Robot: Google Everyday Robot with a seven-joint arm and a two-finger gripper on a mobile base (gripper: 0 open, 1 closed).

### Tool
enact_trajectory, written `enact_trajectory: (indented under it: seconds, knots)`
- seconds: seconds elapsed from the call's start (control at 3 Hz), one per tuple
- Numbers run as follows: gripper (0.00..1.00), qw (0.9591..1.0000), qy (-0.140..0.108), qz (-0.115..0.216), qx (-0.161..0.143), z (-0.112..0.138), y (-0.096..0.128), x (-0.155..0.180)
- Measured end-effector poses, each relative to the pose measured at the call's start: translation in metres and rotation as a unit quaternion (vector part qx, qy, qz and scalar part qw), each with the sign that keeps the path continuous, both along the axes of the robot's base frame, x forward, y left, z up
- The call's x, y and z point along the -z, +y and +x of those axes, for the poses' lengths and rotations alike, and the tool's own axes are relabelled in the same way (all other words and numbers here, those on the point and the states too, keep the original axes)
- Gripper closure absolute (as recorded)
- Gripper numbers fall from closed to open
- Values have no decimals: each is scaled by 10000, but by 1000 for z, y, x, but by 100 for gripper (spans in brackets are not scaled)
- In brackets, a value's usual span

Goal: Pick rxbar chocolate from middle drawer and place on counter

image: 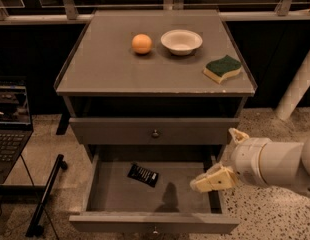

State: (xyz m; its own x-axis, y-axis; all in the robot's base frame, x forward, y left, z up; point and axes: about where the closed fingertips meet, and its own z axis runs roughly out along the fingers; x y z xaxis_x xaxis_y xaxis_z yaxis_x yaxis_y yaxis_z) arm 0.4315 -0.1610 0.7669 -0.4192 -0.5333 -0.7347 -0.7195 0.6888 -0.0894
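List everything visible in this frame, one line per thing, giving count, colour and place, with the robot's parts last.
counter: one, grey, top of the cabinet
round fruit: one, orange, rear of counter, left of the bowl
bowl: one, white, rear centre of counter
sponge: one, green over yellow, counter's right side
upper drawer: one, grey, shut, under the counter
middle drawer: one, grey, open, below the upper drawer
rxbar chocolate: one, black, on the middle drawer's floor, left of centre
laptop: one, dark, left of the cabinet
post: one, white, right of the cabinet
arm: one, white, entering from the right
claw: one, tan, over the middle drawer's right side, apart from the bar
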Motion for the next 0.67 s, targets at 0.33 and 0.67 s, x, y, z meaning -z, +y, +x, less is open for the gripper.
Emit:
enact_trajectory:
  seconds: [0.33, 0.67]
  knots:
    - [0, 9990, -441, 82, 51, -2, 10, 22]
    - [0, 9934, -1127, 208, -44, 35, 26, 47]
